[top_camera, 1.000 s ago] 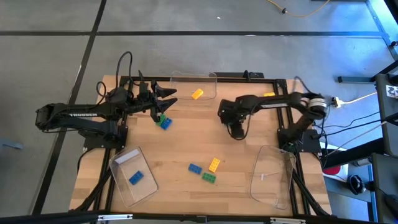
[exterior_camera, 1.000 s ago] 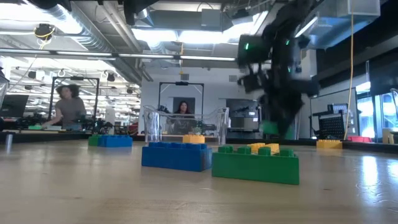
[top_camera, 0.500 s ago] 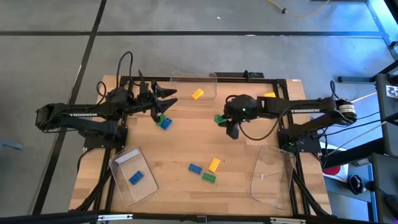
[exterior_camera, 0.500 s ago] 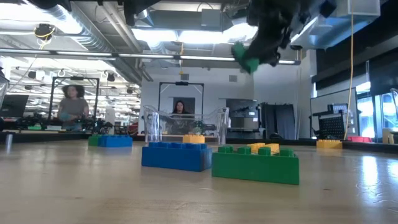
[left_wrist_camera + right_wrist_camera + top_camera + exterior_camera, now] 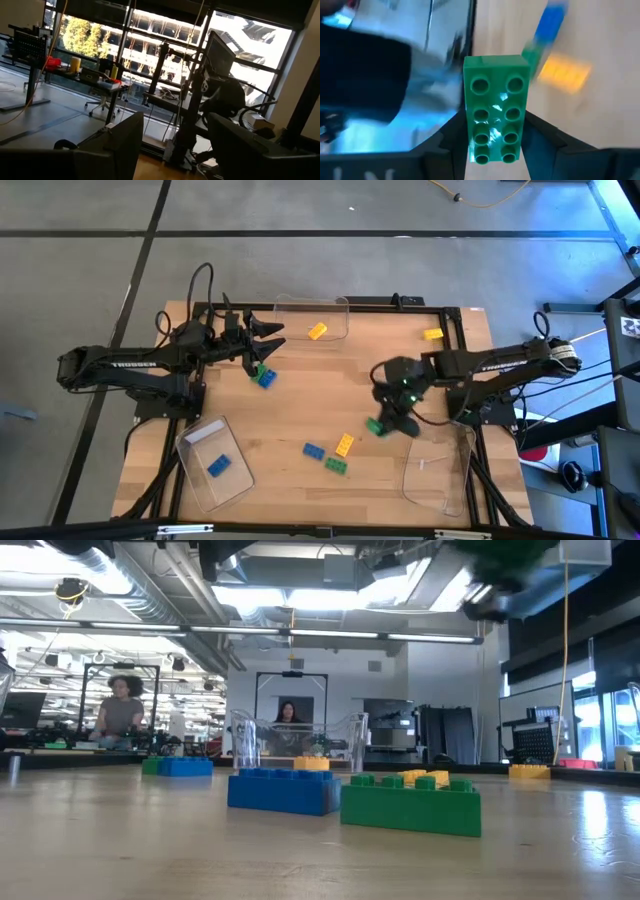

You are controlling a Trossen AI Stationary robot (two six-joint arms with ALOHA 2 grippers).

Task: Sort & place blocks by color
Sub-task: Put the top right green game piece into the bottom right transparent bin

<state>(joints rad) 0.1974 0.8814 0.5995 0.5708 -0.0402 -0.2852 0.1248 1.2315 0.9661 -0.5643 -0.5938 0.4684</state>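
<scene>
Swung from mid-desk toward the empty clear tray (image 5: 440, 465), right gripper (image 5: 378, 423) jaws clamp a green block (image 5: 496, 115) above the wooden desk (image 5: 300, 395); left gripper (image 5: 268, 335) jaws gape

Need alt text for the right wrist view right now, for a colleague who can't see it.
The right gripper holds a green block upright between its dark fingers, studs facing the camera. Behind it: blurred blue, green and yellow blocks on the wooden table.

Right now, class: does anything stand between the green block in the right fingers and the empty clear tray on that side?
Nothing visible does. The right gripper holds the green block above bare table, just beside the empty clear tray; the loose blocks lie on its other side.
</scene>
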